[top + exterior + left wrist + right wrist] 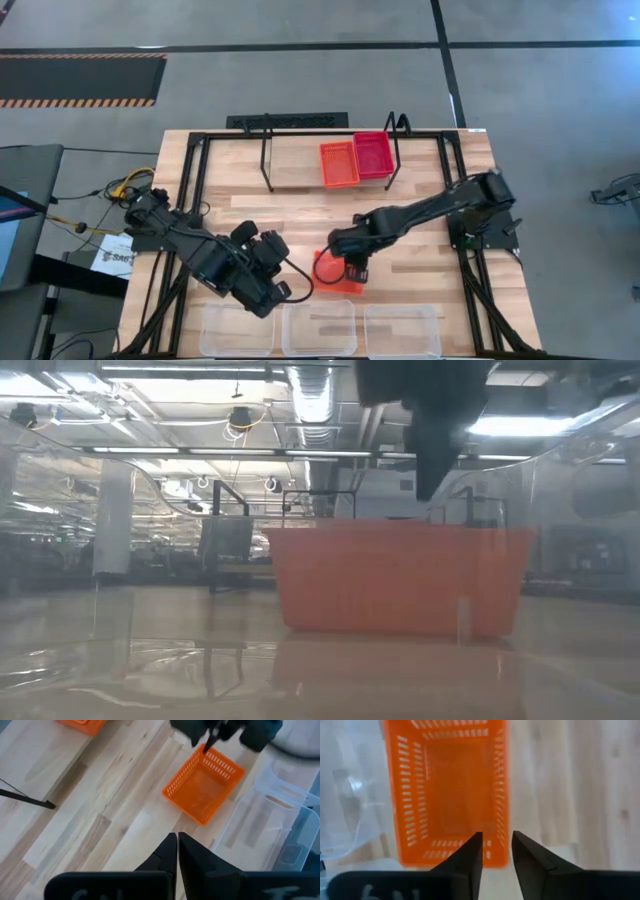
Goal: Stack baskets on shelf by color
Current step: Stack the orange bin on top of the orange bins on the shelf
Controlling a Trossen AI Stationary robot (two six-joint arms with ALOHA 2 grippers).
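Observation:
An orange basket [333, 272] [202, 787] [450, 785] stands upright on its base on the table, near the middle. My right gripper [355, 270] [497, 845] is open above its right-hand wall, one finger on each side of the rim. In the low view its fingertips [426, 490] end just above the basket's rim [400, 528]. My left gripper [290, 290] [177, 842] is shut and hovers over bare wood to the basket's left. On the shelf [290, 122] at the far edge sit another orange basket [338, 165] and a red basket [373, 155], side by side.
Three clear baskets [237, 330] [318, 328] [402, 330] line the near edge, right in front of the orange basket. A black tube frame [190, 200] borders the table. The shelf's left part [295, 165] is bare wood. Cables and a monitor lie off the left edge.

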